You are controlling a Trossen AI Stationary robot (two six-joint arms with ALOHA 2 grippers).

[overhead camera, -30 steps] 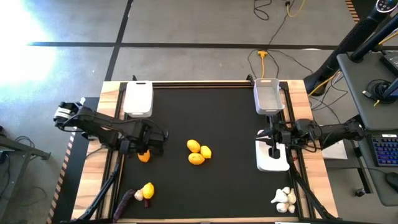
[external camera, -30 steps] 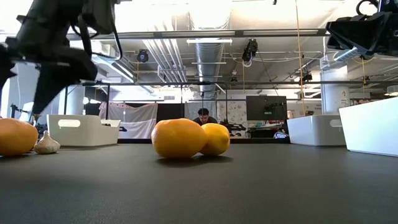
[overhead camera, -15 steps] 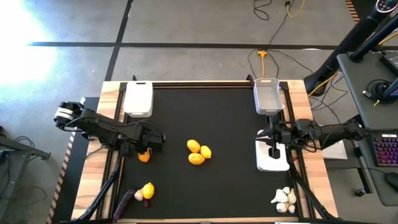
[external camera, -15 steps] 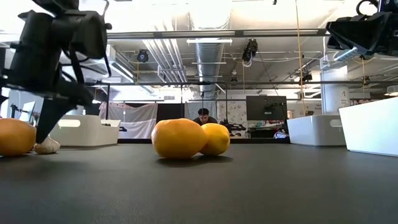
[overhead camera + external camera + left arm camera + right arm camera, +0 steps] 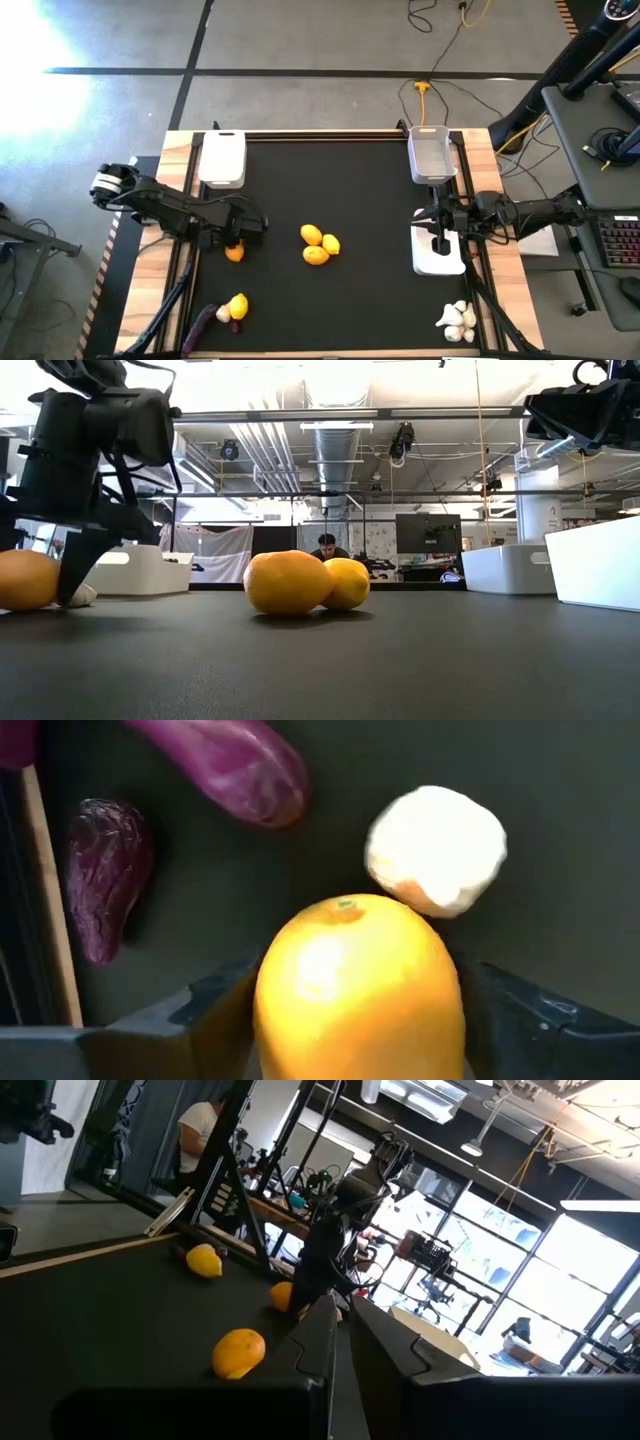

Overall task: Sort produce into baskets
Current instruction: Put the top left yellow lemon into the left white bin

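An orange fruit (image 5: 355, 980) rests on the black mat at the table's left, with a white garlic bulb (image 5: 435, 848) and two purple eggplants (image 5: 225, 765) lying just beyond it. My left gripper (image 5: 233, 245) points down over the orange fruit (image 5: 234, 254), one finger (image 5: 205, 1015) on each side of it. My right gripper (image 5: 440, 238) hangs shut and level above the right-hand basket (image 5: 440, 262). Three yellow fruits (image 5: 319, 245) lie mid-table. Two more baskets (image 5: 222, 160) (image 5: 430, 155) stand at the far edge. My left gripper comes at the orange fruit from above, its two fingers standing close against the fruit's opposite sides (image 5: 268, 1010). Whether they touch it I cannot tell. The fruit sits on the mat.
A yellow fruit (image 5: 238, 304) with a purple piece (image 5: 205, 320) lies near the front left corner, and a heap of garlic bulbs (image 5: 455, 318) at the front right. A person (image 5: 326, 547) sits in the room beyond the table. Bare mat lies between the groups.
My left gripper has come down onto the orange fruit, still pointing down, and in the low view one finger now stands in front of the garlic bulb. The fruit has stayed where it was.
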